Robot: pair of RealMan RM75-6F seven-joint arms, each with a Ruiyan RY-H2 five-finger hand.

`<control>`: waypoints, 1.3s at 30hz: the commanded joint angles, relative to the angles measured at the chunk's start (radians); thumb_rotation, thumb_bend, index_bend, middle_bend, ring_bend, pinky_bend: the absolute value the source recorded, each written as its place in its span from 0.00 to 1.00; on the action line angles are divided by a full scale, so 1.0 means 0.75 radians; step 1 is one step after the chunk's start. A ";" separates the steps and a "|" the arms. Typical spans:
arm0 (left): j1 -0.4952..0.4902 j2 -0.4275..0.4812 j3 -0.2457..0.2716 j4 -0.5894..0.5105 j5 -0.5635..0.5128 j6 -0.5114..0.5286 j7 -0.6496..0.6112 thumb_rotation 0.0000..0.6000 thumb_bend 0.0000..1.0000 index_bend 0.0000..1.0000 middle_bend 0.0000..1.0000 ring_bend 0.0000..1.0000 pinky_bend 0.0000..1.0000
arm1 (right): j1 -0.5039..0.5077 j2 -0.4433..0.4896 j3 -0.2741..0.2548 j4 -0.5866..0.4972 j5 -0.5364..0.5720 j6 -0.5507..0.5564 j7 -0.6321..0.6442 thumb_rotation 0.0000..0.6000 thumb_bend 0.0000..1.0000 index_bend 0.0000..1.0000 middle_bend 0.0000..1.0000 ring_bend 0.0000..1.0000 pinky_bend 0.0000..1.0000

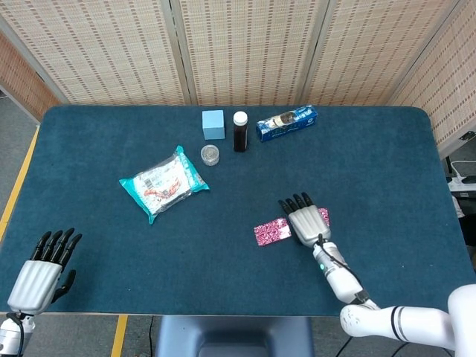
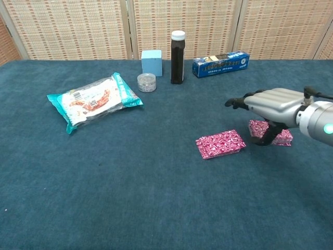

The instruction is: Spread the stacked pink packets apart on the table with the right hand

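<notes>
One pink packet [image 1: 271, 231] [image 2: 220, 144] lies flat on the blue table, free of my hand. A second pink packet [image 2: 269, 133] [image 1: 323, 216] lies to its right, mostly hidden under my right hand in the head view. My right hand [image 1: 304, 222] [image 2: 269, 102] hovers over that second packet with its fingers stretched out and holds nothing. My left hand [image 1: 41, 269] hovers open over the table's near left corner, seen only in the head view.
A teal snack bag [image 1: 163, 182] [image 2: 93, 101] lies left of centre. At the back stand a light blue box [image 1: 213, 124], a dark bottle [image 1: 239, 131] [image 2: 178, 57], a small round jar [image 1: 210, 155] and a blue carton [image 1: 286, 123] [image 2: 220, 63].
</notes>
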 commanded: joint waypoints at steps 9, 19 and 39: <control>0.005 -0.010 0.005 -0.029 -0.013 -0.020 0.062 1.00 0.61 0.00 0.00 0.00 0.05 | -0.059 0.044 -0.040 0.185 -0.011 -0.114 0.170 1.00 0.32 0.00 0.08 0.02 0.00; -0.002 -0.005 0.006 -0.029 -0.012 -0.038 0.057 1.00 0.66 0.00 0.00 0.00 0.05 | -0.063 0.034 -0.036 0.202 -0.046 -0.113 0.191 1.00 0.32 0.17 0.18 0.04 0.00; -0.015 0.002 -0.005 -0.025 -0.044 -0.071 0.037 1.00 0.65 0.00 0.00 0.00 0.05 | -0.058 -0.009 -0.018 0.191 0.008 -0.074 0.110 1.00 0.32 0.31 0.30 0.14 0.00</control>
